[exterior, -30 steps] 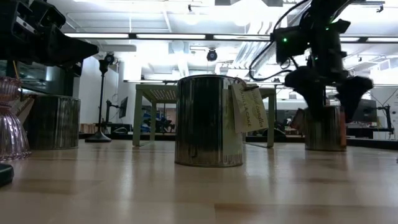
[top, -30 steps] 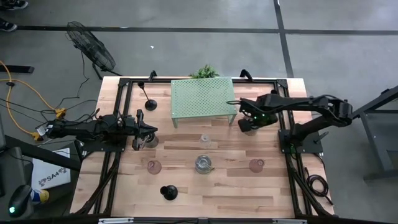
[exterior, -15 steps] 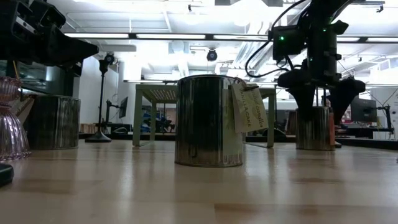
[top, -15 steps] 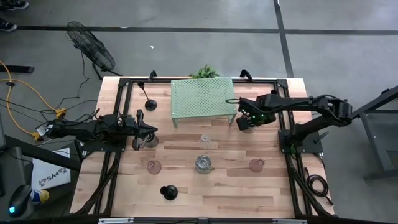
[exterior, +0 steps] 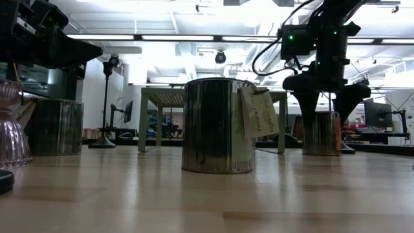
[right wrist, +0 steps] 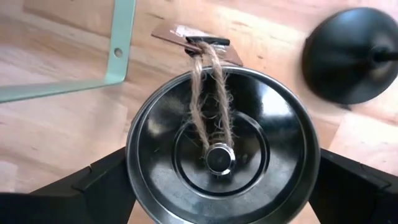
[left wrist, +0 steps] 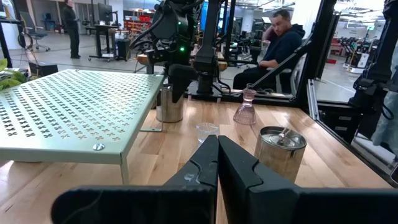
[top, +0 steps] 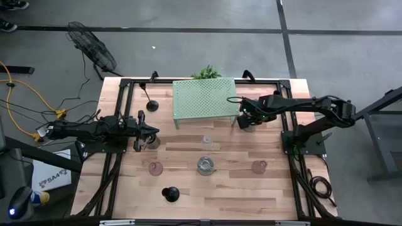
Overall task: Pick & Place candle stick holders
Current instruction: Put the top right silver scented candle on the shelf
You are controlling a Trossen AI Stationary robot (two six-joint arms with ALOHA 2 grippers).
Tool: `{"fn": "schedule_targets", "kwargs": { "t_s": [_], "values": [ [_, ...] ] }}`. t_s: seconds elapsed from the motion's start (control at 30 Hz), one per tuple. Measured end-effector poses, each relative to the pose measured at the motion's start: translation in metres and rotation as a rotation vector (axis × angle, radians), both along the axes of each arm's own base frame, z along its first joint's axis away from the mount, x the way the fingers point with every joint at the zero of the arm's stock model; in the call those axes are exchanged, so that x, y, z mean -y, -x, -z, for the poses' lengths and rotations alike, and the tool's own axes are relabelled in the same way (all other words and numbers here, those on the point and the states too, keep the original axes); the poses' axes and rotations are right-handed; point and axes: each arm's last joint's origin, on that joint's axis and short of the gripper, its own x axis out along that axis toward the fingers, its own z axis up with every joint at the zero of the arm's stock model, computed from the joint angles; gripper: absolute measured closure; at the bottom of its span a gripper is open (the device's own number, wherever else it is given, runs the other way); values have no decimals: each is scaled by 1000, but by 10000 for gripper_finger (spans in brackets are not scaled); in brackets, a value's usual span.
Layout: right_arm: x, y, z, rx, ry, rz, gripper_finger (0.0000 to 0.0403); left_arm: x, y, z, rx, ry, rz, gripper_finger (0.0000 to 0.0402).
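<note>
A shiny silver cup (right wrist: 222, 149) with a twine-tied tag stands on the table by the green rack's (top: 205, 100) right front leg. My right gripper (right wrist: 224, 186) hangs over it, pointing down and open, one finger on each side of its rim (exterior: 321, 115), with no touch showing. A black holder's round base (right wrist: 354, 56) rests just beside the cup. More holders stand on the table: a silver cup (top: 205, 165), a clear glass (top: 206, 141), two pink ones (top: 156, 167) (top: 258, 166) and two black ones (top: 170, 194) (top: 151, 105). My left gripper (top: 151, 133) waits shut at the left.
The rack's leg (right wrist: 121, 43) stands close to the cup under my right gripper. Another silver cup (exterior: 57, 126) sits near my left gripper. A leafy plant (top: 206, 73) is behind the rack. A black frame (top: 119, 125) borders the table. A person sits beyond the table (left wrist: 280, 37).
My right gripper has tipped to point straight down and swung a little toward the rack. It now stands centred over the silver cup with its fingers straddling the rim. The gap between its fingers is unchanged.
</note>
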Motion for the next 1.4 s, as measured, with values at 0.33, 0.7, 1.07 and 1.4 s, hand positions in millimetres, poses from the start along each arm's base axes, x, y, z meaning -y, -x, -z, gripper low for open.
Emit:
{"fn": "schedule_targets", "kwargs": {
  "t_s": [0.33, 0.7, 1.07, 1.4],
  "values": [
    [3, -2, -1, -1, 74, -7, 31, 0, 0, 0, -1, 0, 0, 402],
    [2, -2, -1, 6, 59, -24, 55, 0, 0, 0, 0, 0, 0, 402],
    [-7, -2, -15, 3, -9, -76, 56, 0, 0, 0, 0, 0, 0, 402],
    [-26, -11, -66, -23, -10, -166, 57, 0, 0, 0, 0, 0, 0, 402]
  ]
}}
